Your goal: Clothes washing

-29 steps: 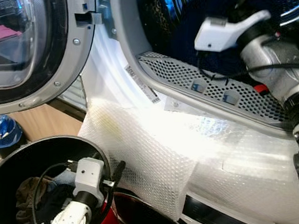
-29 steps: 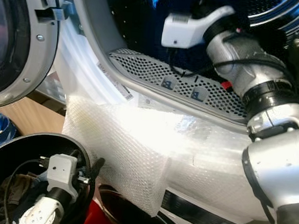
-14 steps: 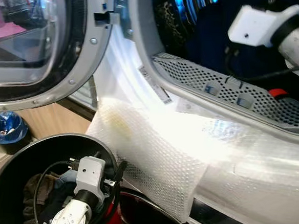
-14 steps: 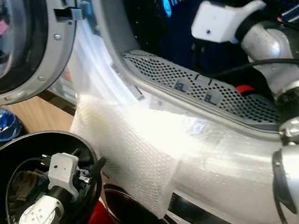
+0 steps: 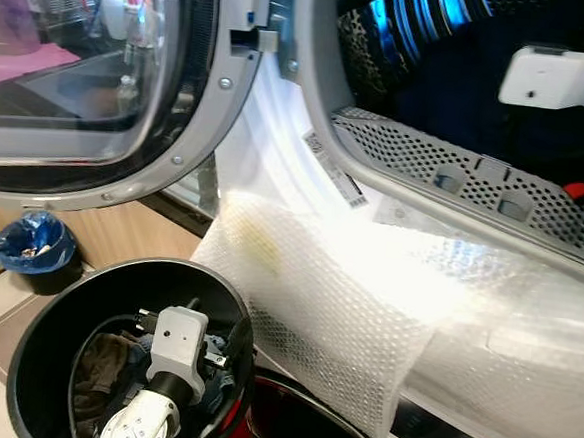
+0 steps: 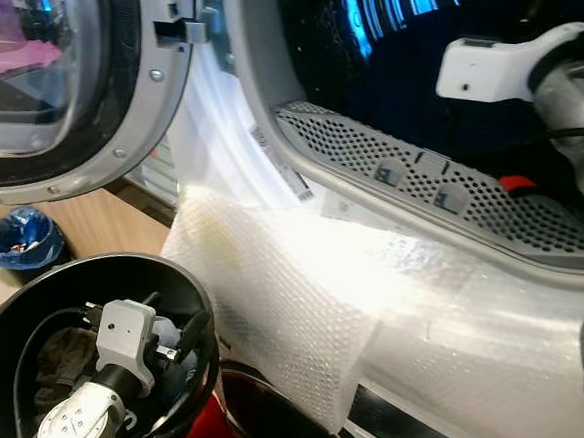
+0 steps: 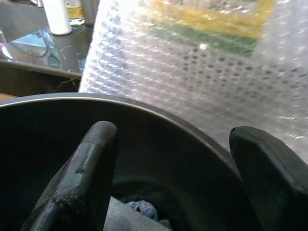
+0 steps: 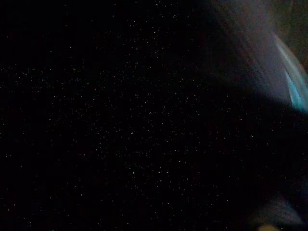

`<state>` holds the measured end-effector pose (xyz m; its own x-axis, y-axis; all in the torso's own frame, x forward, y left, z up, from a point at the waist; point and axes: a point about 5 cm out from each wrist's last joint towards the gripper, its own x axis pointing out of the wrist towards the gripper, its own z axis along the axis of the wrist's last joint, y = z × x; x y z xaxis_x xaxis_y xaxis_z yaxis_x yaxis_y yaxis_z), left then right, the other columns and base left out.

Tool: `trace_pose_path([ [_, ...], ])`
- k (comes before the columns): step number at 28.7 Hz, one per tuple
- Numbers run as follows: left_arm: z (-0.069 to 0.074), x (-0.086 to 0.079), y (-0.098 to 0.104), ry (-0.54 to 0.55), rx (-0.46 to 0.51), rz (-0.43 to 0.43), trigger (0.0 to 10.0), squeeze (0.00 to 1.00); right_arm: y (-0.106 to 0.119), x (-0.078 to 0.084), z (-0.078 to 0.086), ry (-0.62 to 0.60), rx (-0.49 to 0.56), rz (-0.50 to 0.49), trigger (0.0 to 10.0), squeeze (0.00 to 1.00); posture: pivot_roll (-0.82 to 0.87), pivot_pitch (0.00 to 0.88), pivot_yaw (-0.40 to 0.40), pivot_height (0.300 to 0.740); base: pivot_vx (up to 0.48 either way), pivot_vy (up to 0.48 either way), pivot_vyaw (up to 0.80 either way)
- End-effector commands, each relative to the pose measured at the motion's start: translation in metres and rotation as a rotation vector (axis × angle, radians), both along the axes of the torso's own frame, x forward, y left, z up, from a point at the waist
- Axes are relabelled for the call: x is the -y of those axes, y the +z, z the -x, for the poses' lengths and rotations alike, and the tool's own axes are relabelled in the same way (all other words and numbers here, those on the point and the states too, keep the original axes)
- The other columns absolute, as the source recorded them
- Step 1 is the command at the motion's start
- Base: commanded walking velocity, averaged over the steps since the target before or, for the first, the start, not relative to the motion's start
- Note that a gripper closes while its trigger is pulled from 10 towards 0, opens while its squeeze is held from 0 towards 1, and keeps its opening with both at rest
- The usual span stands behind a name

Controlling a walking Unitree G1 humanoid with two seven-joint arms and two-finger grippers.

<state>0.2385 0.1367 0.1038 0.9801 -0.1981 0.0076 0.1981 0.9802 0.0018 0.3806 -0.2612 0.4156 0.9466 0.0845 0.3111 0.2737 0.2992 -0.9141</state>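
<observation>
Down in the black laundry bucket [image 5: 36, 362] at our lower left lies the clothing [image 5: 99, 391] we have to wash: a crumpled brownish piece and a scrap of blue fabric, bunched at the bottom with no clear long axis. Our left end effector [image 7: 168, 178] hangs just inside the bucket's rim, directly above that heap, so the clothes lie straight below and slightly ahead of it. Its two black fingers [image 7: 82, 173] stand spread wide with nothing between them, and in the left wrist view a bit of blue cloth shows in the gap beneath. This arm is plainly the nearer one; we judge the coming move to be a short drop and a pinch on the topmost fold.

Outward from the bucket, a sheet of bubble wrap [image 5: 336, 312] drapes over the front of the washing machine, just beside the bucket's far rim. Above it opens the drum mouth [image 6: 382, 75], up and to the right of the clothes, with the perforated metal lip [image 5: 456, 170] along its lower edge and the round glass door [image 5: 92, 75] swung out to the left. Our right arm [image 6: 503, 68] reaches into the dark drum; we cannot tell how its end effector stands, since the right wrist view is nearly black. A small blue-lined bin [image 5: 34, 246] sits on the floor beyond the bucket.
</observation>
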Motion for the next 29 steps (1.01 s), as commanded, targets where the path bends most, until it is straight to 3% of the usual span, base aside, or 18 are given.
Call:
trace_pose_path([
  [1,0.001,0.003,-0.002,-0.022,-0.017,0.016,10.0,0.00,-0.010,0.012,0.001,0.151,-0.079,-0.406,10.0,0.00,-0.03,0.067,-0.013,0.740,0.000,0.000,0.00],
  [2,0.001,0.003,-0.002,-0.024,-0.018,0.015,10.0,0.00,-0.010,0.009,0.001,0.209,-0.096,-0.479,10.0,0.00,-0.03,0.067,-0.012,0.740,0.000,0.000,0.00],
  [6,0.001,0.003,-0.002,-0.028,-0.018,0.013,10.0,0.00,-0.015,0.006,0.002,0.254,-0.123,-0.529,10.0,0.00,-0.03,0.063,-0.008,0.740,0.000,0.000,0.00],
  [11,0.000,0.004,-0.001,-0.037,-0.018,0.010,10.0,0.00,-0.032,0.010,0.004,0.254,-0.191,-0.522,10.0,0.00,-0.03,0.064,-0.001,0.740,0.000,0.000,0.00],
  [14,0.000,0.003,-0.001,-0.037,-0.019,0.008,10.0,0.00,-0.038,0.011,0.009,0.243,-0.249,-0.448,10.0,0.00,-0.03,0.071,-0.001,0.740,0.000,0.000,0.00],
  [19,0.001,0.003,-0.002,-0.036,-0.024,0.008,10.0,0.00,-0.027,0.022,0.034,0.259,-0.246,-0.434,10.0,0.00,-0.04,0.081,-0.001,0.740,0.000,0.000,0.00],
  [22,0.001,0.003,-0.002,-0.037,-0.026,0.009,10.0,0.00,-0.024,0.036,0.047,0.200,-0.225,-0.424,10.0,0.00,-0.05,0.085,-0.002,0.740,0.000,0.000,0.00],
  [25,0.001,0.004,-0.003,-0.041,-0.030,0.011,10.0,0.00,-0.035,0.055,0.062,0.113,-0.237,-0.427,10.0,0.00,-0.06,0.089,0.001,0.740,0.000,0.000,0.00],
  [29,0.001,0.004,-0.003,-0.043,-0.030,0.011,10.0,0.00,-0.048,0.057,0.070,0.079,-0.295,-0.413,10.0,0.00,-0.06,0.088,0.001,0.740,0.000,0.000,0.00],
])
